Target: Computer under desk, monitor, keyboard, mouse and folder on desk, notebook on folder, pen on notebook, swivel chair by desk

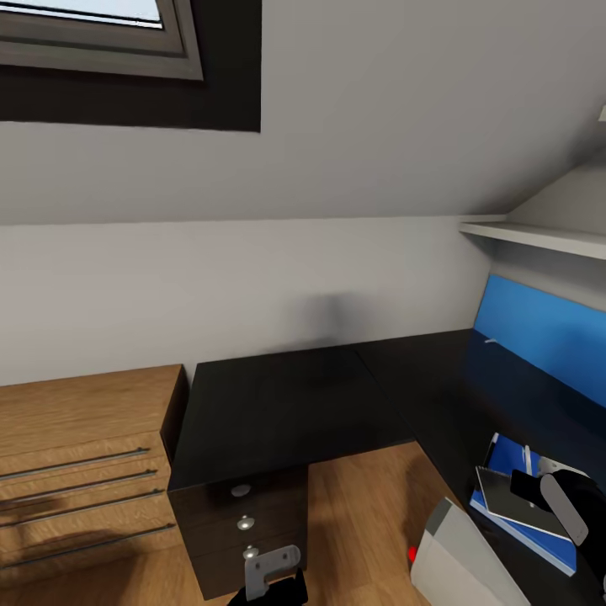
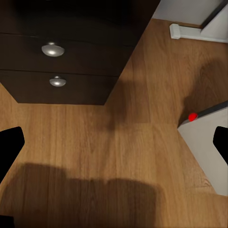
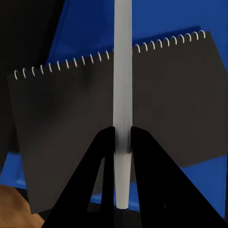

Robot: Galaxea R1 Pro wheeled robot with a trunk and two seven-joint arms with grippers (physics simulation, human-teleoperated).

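Head view shows the desk [image 1: 286, 404] bearing the blue folder [image 1: 539, 539] with the notebook [image 3: 95, 128] stacked on it. Above that, the right gripper [image 3: 122, 137] pinches the pen [image 3: 122, 71]. Best lower gently, centred on the cover, before releasing. The left gripper [image 2: 114, 142] hangs spread over floor.

My left gripper [image 1: 273, 581]: matte black fingers, silver-grey bracket. My right gripper [image 3: 122, 137]: black tapered fingers, black wrist, grey band.
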